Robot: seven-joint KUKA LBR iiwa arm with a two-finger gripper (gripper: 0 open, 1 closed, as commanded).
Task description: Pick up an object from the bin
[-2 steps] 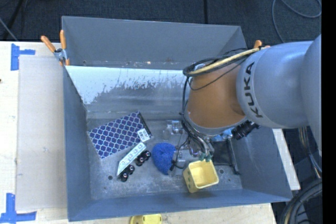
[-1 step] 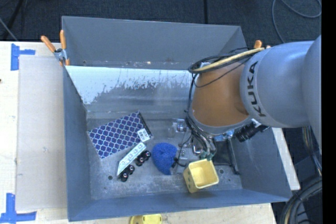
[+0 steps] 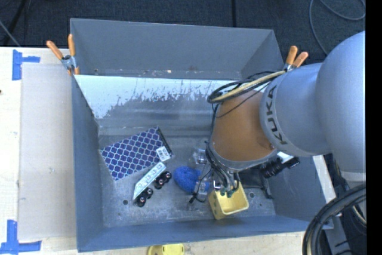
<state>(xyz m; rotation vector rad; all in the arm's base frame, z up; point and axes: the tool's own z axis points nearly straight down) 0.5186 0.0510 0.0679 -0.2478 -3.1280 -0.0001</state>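
**Down low, the claw is sitting at the yellow block's near corner**

The claw [image 3: 218, 187] is hanging beneath the orange wrist cover [image 3: 239, 128] of the arm [image 3: 322, 104], low in the front right part of the bin [image 3: 173, 48]. Whether it is spread or pressed together cannot be told, since its dark parts and wires are bunching into one shadowed cluster. Nothing is showing clearly gripped in it.

Just below the claw in the view, a yellow block [image 3: 229, 202] is lying on the bin floor, close to the front wall. It is boxy and turned a little askew. Its upper left corner is meeting the claw's tip, though whether the two are truly touching or only overlapping cannot be told. Most of the block is lying clear of the claw, toward the view's lower right.

On the view's left of the claw, a rounded blue lump [image 3: 185, 178] is resting just beside it, its right edge running in under the dark parts. Above the lump, a small clear, glinting piece [image 3: 199, 158] is lying near the wrist cover's edge.

Further left, a white toy board with black wheels [image 3: 149, 181] is lying slantwise, near the blue lump but apart from it. A flat packet with a blue and white lattice pattern [image 3: 133, 152] is lying beyond it, its lower edge meeting the board's upper end.

On the view's right, a black piece [image 3: 273, 169] is showing under the arm.
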